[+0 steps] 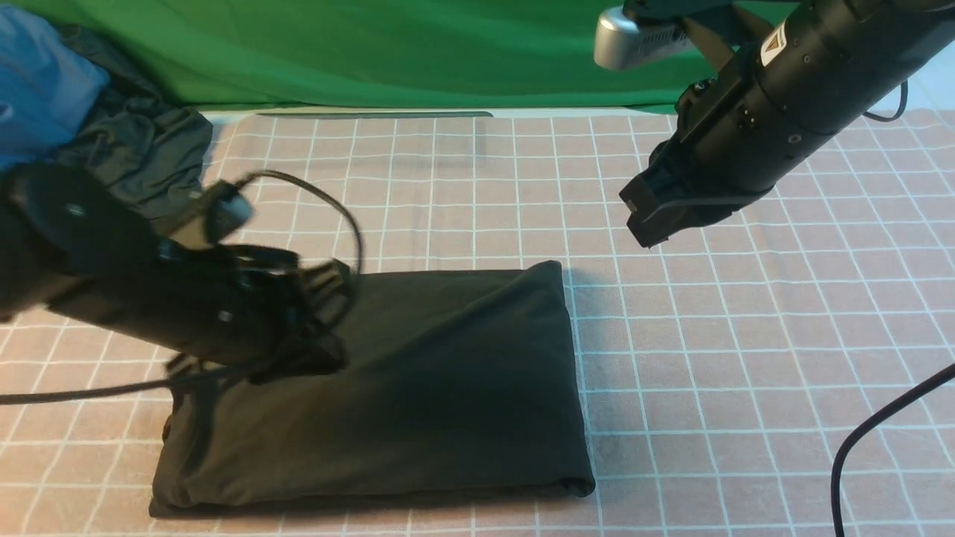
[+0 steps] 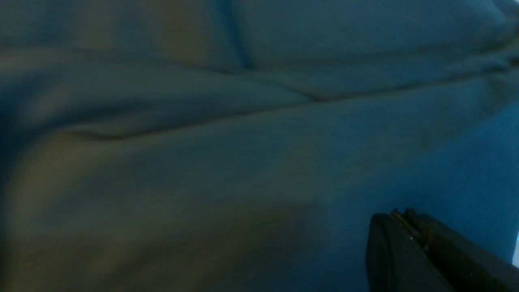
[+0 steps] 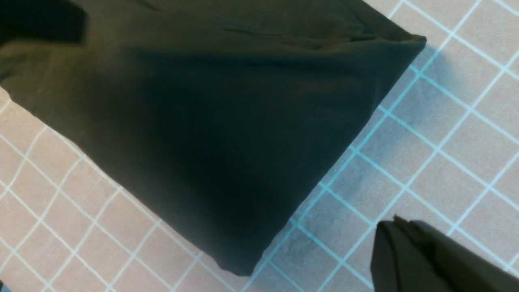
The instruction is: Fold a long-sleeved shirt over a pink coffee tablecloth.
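Note:
The black long-sleeved shirt (image 1: 418,388) lies folded into a compact rectangle on the pink coffee tablecloth (image 1: 746,358), its print hidden. My left gripper (image 1: 328,328) sits low over the shirt's left part, blurred, its jaws together with nothing between them; its wrist view shows the shut fingers (image 2: 399,227) just above dark cloth (image 2: 202,162). My right gripper (image 1: 645,220) hangs in the air above the cloth, right of the shirt's far right corner, shut and empty. The right wrist view shows the shirt (image 3: 202,121) and the shut fingers (image 3: 395,233) over the grid.
A dark grey-green garment (image 1: 142,156) bunched with blue cloth (image 1: 37,82) lies at the far left. A green backdrop cloth (image 1: 388,52) hangs behind the table. A black cable (image 1: 873,432) crosses the near right corner.

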